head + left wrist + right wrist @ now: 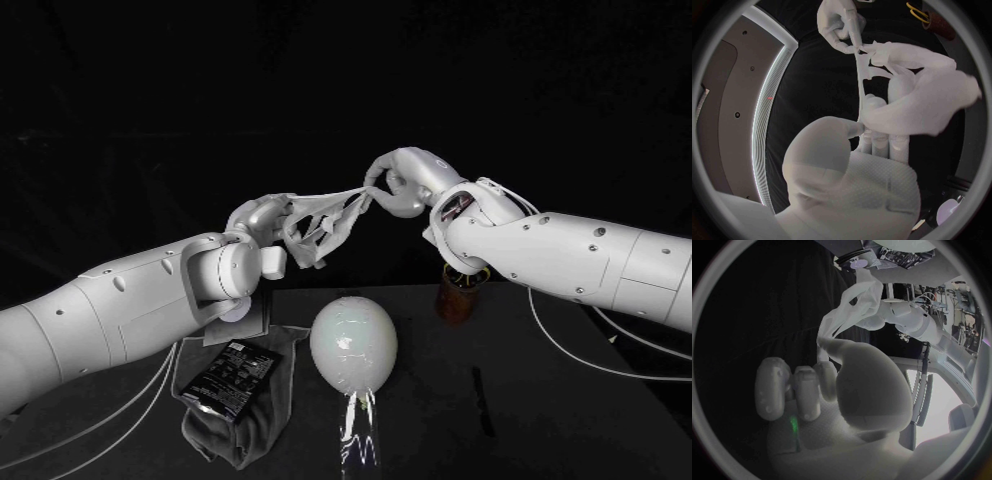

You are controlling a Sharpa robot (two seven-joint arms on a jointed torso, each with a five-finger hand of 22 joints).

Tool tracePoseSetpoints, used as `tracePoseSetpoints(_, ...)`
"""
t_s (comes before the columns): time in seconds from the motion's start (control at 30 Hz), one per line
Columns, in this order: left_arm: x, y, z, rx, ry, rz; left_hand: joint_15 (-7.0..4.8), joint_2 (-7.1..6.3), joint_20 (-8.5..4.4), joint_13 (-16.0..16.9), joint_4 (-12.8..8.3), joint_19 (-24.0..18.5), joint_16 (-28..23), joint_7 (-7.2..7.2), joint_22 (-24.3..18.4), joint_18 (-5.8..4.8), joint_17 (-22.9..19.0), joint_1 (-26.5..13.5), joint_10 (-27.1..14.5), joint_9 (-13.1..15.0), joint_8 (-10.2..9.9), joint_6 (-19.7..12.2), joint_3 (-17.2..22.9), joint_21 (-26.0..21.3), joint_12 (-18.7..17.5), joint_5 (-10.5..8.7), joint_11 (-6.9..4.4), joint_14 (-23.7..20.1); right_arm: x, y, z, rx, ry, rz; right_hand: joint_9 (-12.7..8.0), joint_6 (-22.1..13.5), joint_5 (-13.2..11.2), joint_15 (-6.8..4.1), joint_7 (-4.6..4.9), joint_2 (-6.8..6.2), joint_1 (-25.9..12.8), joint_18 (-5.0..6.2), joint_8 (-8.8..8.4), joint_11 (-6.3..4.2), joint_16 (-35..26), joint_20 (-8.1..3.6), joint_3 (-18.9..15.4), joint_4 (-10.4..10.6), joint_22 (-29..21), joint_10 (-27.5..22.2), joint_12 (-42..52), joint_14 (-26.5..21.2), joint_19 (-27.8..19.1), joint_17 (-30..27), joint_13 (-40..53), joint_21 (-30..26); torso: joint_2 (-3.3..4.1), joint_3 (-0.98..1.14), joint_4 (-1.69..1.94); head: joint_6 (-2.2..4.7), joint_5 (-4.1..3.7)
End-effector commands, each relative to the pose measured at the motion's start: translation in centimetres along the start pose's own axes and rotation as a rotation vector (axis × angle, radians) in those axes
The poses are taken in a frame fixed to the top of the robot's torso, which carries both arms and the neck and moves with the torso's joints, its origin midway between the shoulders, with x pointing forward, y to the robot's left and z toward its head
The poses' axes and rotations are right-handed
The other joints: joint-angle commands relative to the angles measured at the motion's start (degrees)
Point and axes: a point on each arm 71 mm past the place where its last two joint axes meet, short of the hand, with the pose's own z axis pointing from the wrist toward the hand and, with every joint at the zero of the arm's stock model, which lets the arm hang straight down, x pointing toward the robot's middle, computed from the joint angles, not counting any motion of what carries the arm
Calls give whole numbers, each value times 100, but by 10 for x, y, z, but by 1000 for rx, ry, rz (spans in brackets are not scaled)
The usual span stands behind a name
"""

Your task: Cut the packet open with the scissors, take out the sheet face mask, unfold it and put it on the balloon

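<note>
One mask [329, 214] lengthwise, left hand [261, 216] to right hand [402, 181]

Black table [562, 430] carried a white balloon [355, 345] upright on a clear stand approx. mid-table. Grey cloth [238, 435] lay just beside it, robot's left, w/ a black packet [231, 375] on the cloth's far part. Brown holder [462, 290] stood nr the far edge, right of the balloon; thin dark strip [483, 402] lay nearer, apart.

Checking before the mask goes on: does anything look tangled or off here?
The sheet mask, held between the left hand and right hand, looks odd: pulled into a thin strand near the right hand and bunched near the left, not spread flat.
</note>
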Motion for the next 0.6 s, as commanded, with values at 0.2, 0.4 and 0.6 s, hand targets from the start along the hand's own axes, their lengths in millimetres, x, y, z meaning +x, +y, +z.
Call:
tracePoseSetpoints(0.2, 3, -1, 1, 2, 24, 21, 0, -16, -30, 11, -21, 322, -84, 12, 15, -46, -115, -60, -59, 2213, 9, -9, 21, 40, 29, 14, -1, -78, 2, 7, 7, -106, 43, -99, 3, 25, 16, -30, -2, 12, 13, -87, 218, -3, 24, 9, 27, 0, 1170, 114, 28, 609, 78, 1507, 606, 27, -2, 0, -1, -2, -21)
tracePoseSetpoints(0.4, 3, -7, 1, 79, 10, 59, 103, -152, 54, -132, -167, -95, -739, 92, -1467, 110, -680, -13, -273, 1968, -109, 343, 145, -1166, -227, 5, 86, -554, 4, 13, 4, -118, 69, -90, 2, 25, 16, -29, -2, 12, 11, -88, 218, -2, 24, 9, 26, 2, 1171, 115, 31, 609, 79, 1507, 609, 30, -2, 3, -1, 0, -31)
tracePoseSetpoints(0.6, 3, -11, 0, 138, 1, 135, 314, -746, 239, -352, -751, -1091, -1237, 170, -1868, 72, -822, 180, -359, 1252, -763, 1457, 30, -1874, -539, 69, 203, -1719, 2, 13, 0, -85, 66, -51, 1, 26, 16, -28, -2, 12, 10, -88, 218, -2, 24, 9, 25, 4, 1171, 115, 29, 609, 79, 1507, 608, 31, -8, 4, 2, 14, -33)
